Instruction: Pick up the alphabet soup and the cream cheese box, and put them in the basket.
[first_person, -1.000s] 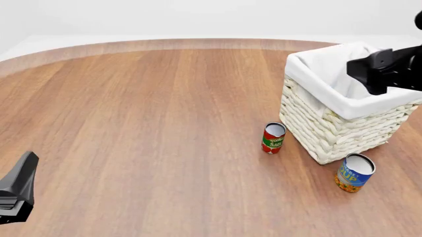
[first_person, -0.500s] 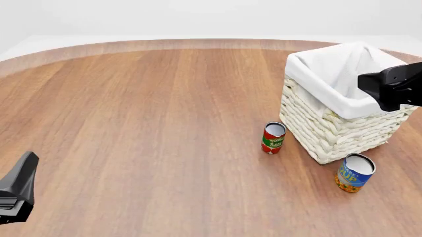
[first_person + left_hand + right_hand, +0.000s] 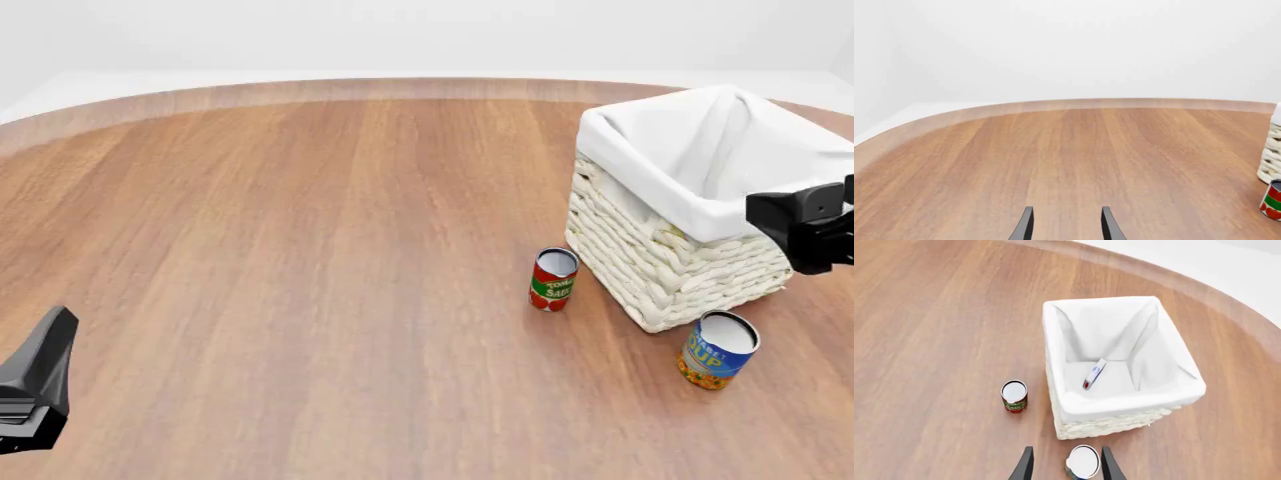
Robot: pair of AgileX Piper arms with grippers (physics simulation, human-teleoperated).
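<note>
Right gripper (image 3: 1064, 467) lines up over the soup (image 3: 1083, 462), fingers apart and empty.

The box (image 3: 1094, 374) lies tilted inside the basket (image 3: 1121, 416), so the soup looks like the remaining pick. The blue-and-orange can, silver top up, stands upright on the table just beside the basket's near corner; the next move calls for a straight descent. Left gripper (image 3: 1065, 225) hangs open, well apart.

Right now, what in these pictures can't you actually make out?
- Cream cheese box: tilted in the basket; print too small; hidden by the liner in the front view.
- Alphabet soup: cut by the right wrist view's edge, label unseen there.
- Right gripper: front view's edge hides its fingers.
- Left gripper: only fingertips show.
</note>
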